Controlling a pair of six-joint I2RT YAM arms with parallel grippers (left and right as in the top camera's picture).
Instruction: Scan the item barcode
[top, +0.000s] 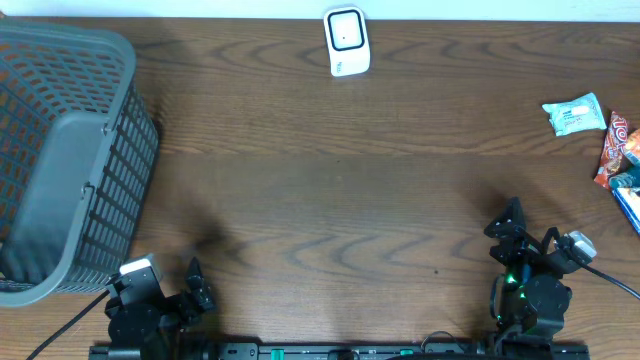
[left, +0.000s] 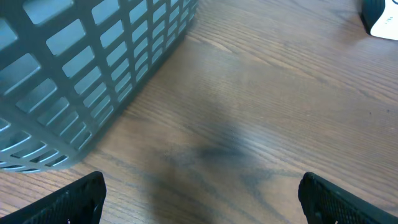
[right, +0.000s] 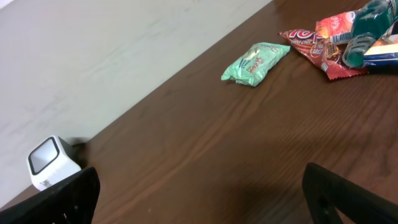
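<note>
Right wrist: crinkled mint-green packet (right: 255, 63)

matt wood table (top: 340, 200), plastic basket (top: 60, 150).

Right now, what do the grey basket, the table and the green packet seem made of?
Basket: probably moulded plastic, matt, regular slotted grid. Table: dark wood or wood-look laminate, grain showing. Green packet: thin shiny film, crinkled, sealed ends.
</note>
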